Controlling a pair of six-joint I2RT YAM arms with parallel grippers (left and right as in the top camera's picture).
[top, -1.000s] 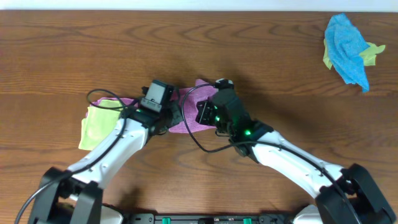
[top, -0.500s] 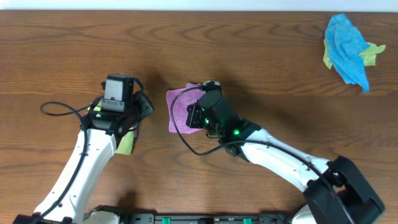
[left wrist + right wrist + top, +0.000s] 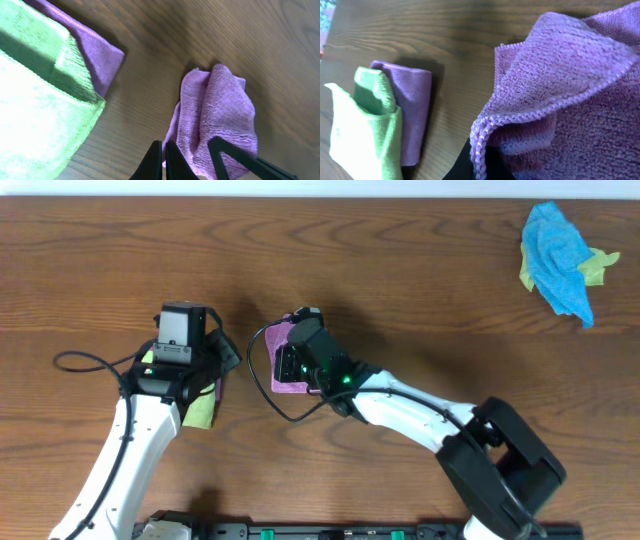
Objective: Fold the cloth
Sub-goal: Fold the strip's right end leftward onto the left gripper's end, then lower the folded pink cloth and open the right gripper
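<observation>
Judging from how things lie, the fold is rated as under way but not finished. A pink-purple terry cloth [image 3: 220, 110] is found near the middle of the brown wood-grain tabletop [image 3: 420, 270], beneath the right gripper [image 3: 288, 362]. In the left wrist view it is seen doubled on itself, with a soft ridge down its length and one layer lapped loosely over the other. The edges are not squared.

Right gripper: in the right wrist view a stitched hem of the cloth is seen raised off the tabletop, running down into the dark fingers at the bottom of the frame. The gripper is judged to be pinching that hem, though the pads themselves are hidden by the pile.

Left gripper [image 3: 163, 150]: the fingers are seen pressed together with nothing between them, over bare wood between the cloth and a small stack on the left. No contact with the cloth is noted.

Stack: a lime-green folded cloth [image 3: 35, 100] is laid on a darker purple folded cloth [image 3: 97, 52], the green one loose with its layers gaping, and they are taken as finished pieces. A crumpled blue cloth [image 3: 556, 255] with a yellow cloth [image 3: 597, 270] under it is noted at the far right corner, well apart.

Left to do, as judged: the held hem is to be carried across and laid flush, the layer pressed flat and the grip released. A further fold may be needed to match the stack.
</observation>
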